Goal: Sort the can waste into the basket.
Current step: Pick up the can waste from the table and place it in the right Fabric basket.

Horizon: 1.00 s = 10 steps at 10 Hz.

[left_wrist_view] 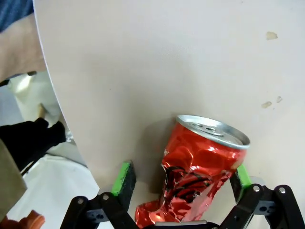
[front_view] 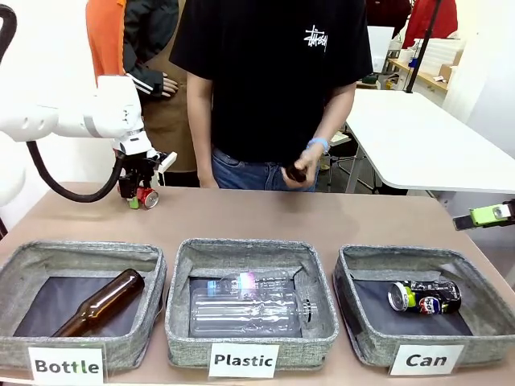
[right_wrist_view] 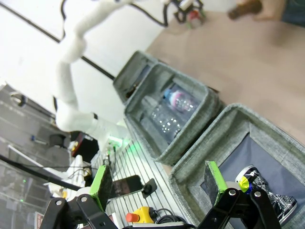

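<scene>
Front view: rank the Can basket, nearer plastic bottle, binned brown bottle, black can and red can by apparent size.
1. Can basket
2. nearer plastic bottle
3. brown bottle
4. black can
5. red can
The red can sits farther from the camera, so its place below the black can is unsure.

Lower end of crushed red can [left_wrist_view: 200, 176] — cut off; person's hand [right_wrist_view: 268, 12] — blurred.

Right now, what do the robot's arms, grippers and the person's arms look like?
The left arm is smooth white, a black cable looping beneath. The left gripper and right gripper are black linkages with green pads. The person wears a black short-sleeved T-shirt with white print and a light blue wristband.
</scene>
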### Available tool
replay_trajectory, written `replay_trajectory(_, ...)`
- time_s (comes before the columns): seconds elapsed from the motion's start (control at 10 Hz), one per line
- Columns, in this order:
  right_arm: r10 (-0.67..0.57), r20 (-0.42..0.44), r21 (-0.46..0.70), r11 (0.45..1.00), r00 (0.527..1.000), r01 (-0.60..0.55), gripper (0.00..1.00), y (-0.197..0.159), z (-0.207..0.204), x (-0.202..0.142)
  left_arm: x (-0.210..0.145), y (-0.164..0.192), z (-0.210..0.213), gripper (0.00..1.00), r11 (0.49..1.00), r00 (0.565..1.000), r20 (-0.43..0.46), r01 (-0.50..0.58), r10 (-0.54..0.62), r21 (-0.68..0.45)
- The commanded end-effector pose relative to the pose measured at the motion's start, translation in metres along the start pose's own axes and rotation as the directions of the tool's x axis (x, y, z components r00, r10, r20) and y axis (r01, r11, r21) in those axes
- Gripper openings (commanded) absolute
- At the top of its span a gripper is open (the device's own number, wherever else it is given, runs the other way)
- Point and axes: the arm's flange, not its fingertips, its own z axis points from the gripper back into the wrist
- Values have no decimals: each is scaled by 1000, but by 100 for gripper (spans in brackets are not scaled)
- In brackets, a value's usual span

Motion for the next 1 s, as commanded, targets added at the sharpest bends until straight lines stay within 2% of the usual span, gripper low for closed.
replay_trajectory(0.0, 18, -4, 3, 1000, 1000, -18, 100, 1, 2, 0, 0, 11, 9, 100, 1000, 999, -31, -8, 8, -27)
replay_trajectory(0.1, 18, -4, 3, 1000, 1000, -18, 100, 1, 2, 0, 0, 11, 10, 40, 998, 1000, -17, -11, 10, -66)
replay_trajectory(0.2, 18, -4, 3, 1000, 1000, -18, 100, 1, 2, 0, 0, 10, 12, 40, 998, 999, -32, -19, 17, -66)
replay_trajectory(0.3, 18, -4, 3, 1000, 1000, -18, 100, 1, 2, 0, 0, 10, 12, 0, 998, 999, -37, -19, 16, -65)
replay_trajectory(0.4, 18, -4, 3, 1000, 1000, -18, 100, 1, 2, 0, -1, 11, 13, 35, 998, 999, -42, -17, 14, -67)
replay_trajectory(0.5, 18, -4, 3, 1000, 1000, -18, 100, 1, 2, 0, 0, 10, 13, 0, 997, 999, -37, -17, 14, -74)
replay_trajectory(0.9, 18, -4, 3, 1000, 1000, -18, 100, 1, 2, 0, -13, 1, 30, 0, 997, 999, 1, -35, 35, -62)
